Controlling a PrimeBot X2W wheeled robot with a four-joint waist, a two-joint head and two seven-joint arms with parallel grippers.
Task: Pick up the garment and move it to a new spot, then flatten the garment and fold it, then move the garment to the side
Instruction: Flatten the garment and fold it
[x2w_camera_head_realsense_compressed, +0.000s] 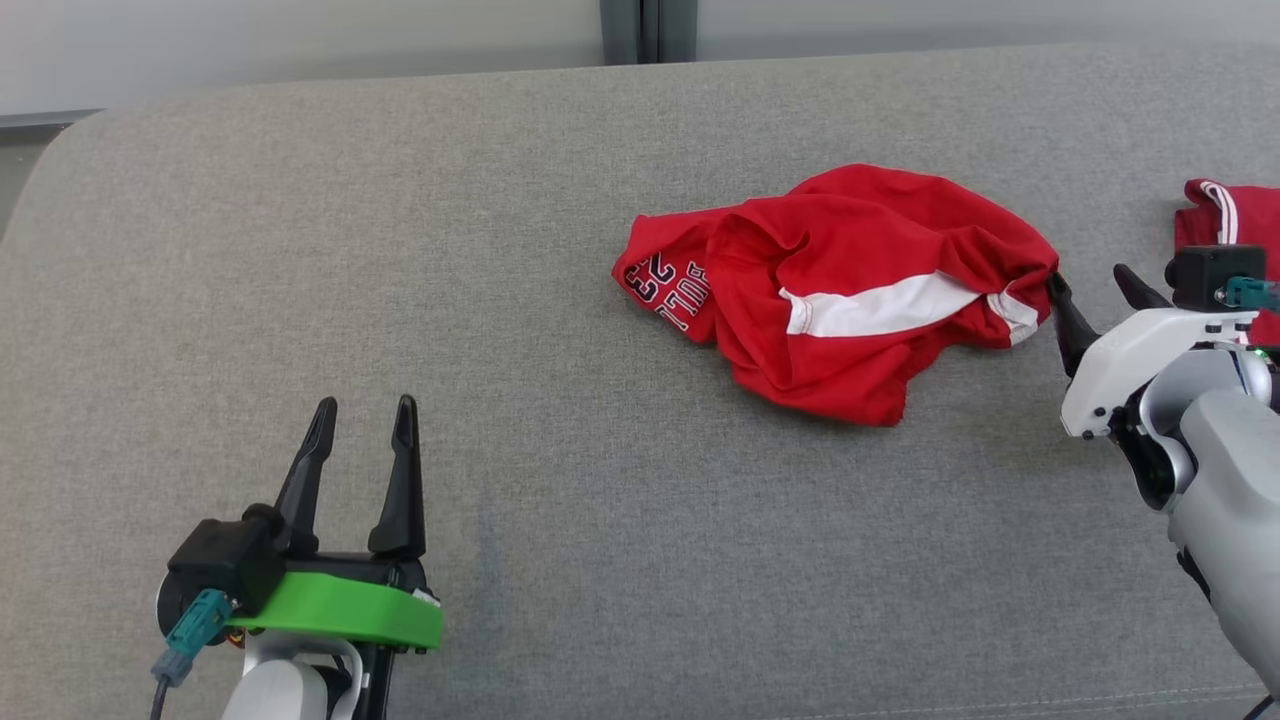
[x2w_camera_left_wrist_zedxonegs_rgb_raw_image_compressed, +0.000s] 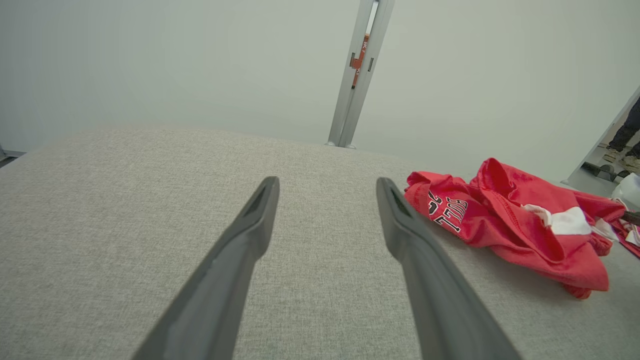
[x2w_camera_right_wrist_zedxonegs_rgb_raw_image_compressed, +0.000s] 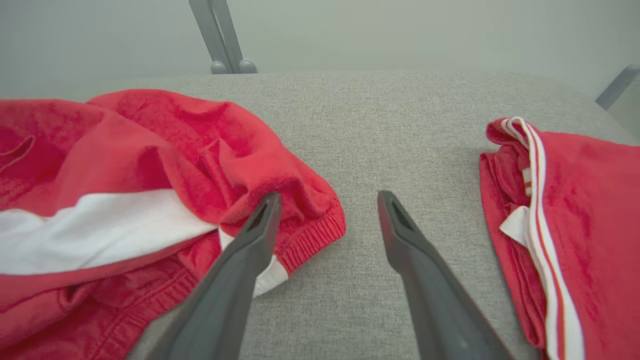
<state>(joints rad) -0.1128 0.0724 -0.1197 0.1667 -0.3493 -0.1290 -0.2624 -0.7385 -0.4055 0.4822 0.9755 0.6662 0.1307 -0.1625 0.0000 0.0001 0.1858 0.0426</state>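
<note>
Right hand (x2w_camera_head_realsense_compressed: 1097, 292), fingers spread wide and gripping nothing, was set low over the grey fabric surface (x2w_camera_head_realsense_compressed: 500, 300) at the right end of the garment (x2w_camera_head_realsense_compressed: 850, 290). In the right wrist view one finger (x2w_camera_right_wrist_zedxonegs_rgb_raw_image_compressed: 240, 260) overlapped the garment's ribbed red hem, though contact could not be judged, and the other stood over bare fabric. The garment was red with a broad white band and lay crumpled in a loose heap right of the surface's centre, with black-and-white lettering showing on its left part. Just beyond the right hand, apart from the heap, a second red garment (x2w_camera_right_wrist_zedxonegs_rgb_raw_image_compressed: 575, 215) lay folded at the surface's right edge, with white stripes running along its left border. Left hand (x2w_camera_head_realsense_compressed: 365, 410) was likewise open and empty, fingers pointing away from the robot over bare fabric at the near left, well apart from the heap. Behind the surface rose a pale wall (x2w_camera_left_wrist_zedxonegs_rgb_raw_image_compressed: 150, 65) divided by a grey metal post (x2w_camera_left_wrist_zedxonegs_rgb_raw_image_compressed: 357, 75); at the far right of the left wrist view a person's feet (x2w_camera_left_wrist_zedxonegs_rgb_raw_image_compressed: 622, 152) stood on the floor
</note>
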